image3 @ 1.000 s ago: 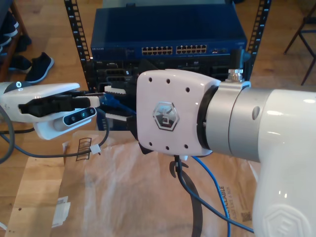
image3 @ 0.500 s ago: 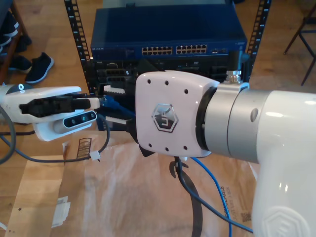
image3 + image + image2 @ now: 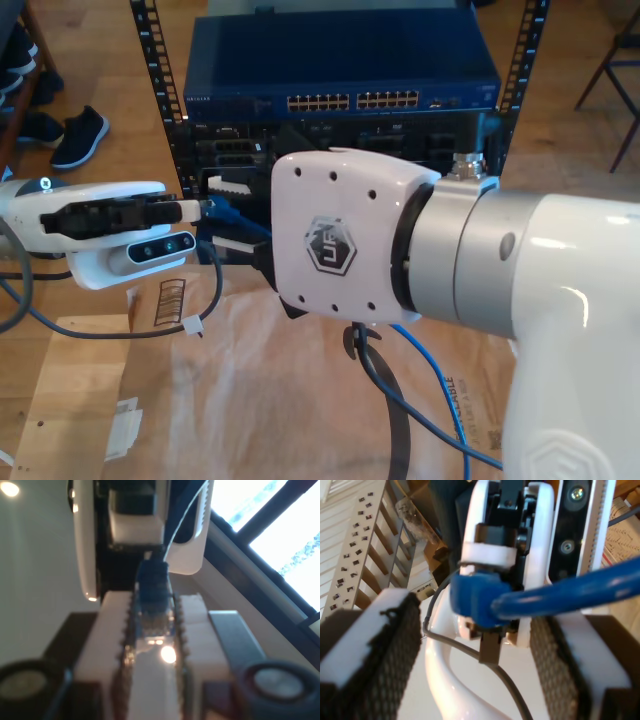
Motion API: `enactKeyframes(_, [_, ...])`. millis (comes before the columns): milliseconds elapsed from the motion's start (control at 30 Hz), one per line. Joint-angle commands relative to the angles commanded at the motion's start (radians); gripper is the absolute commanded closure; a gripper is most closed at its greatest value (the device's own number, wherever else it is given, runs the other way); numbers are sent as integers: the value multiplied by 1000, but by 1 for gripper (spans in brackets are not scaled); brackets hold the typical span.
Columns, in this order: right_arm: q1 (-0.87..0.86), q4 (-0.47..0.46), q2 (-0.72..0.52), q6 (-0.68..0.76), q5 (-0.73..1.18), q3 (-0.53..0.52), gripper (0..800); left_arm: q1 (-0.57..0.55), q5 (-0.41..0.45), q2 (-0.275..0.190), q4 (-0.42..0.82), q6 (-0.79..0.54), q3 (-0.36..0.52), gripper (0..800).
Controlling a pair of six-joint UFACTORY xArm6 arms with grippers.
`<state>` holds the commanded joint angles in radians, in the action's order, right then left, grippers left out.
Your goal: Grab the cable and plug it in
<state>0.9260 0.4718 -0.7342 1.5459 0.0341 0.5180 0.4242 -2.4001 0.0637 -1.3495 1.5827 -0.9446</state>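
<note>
my first claw (image 3: 152, 645) pinches the cable (image 3: 228, 210) plug in front of the network switch (image 3: 340, 70), while my second claw (image 3: 472, 645) gapes around it, both having drifted slightly, handover seemingly unfinished.

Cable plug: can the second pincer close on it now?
Likely yes: the cable plug sits between my second pincer's open pads, nothing between, though my first pincer grips it.
</note>
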Motion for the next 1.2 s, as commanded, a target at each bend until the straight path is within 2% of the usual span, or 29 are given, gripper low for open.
enactKeyframes(833, [0, 0, 8, 2, -8, 0, 518, -2, -14, -2, 3, 2, 3, 769])
enactKeyframes(1000, [0, 0, 8, 2, -8, 0, 548, -2, -14, -2, 3, 2, 5, 769])
enactKeyframes(1100, [0, 0, 8, 3, -17, 0, 630, -2, -15, -2, 3, 2, 3, 768])
enactKeyframes(1133, [0, 0, 9, 5, -25, 0, 674, -2, -17, -2, 3, 3, 5, 756])
enactKeyframes(1167, [0, 0, 9, 6, -29, -2, 743, -2, -18, -2, 3, 5, 5, 684])
enactKeyframes(1200, [0, 0, 9, 5, -34, -2, 772, -3, -28, -2, 5, 17, 6, 548])
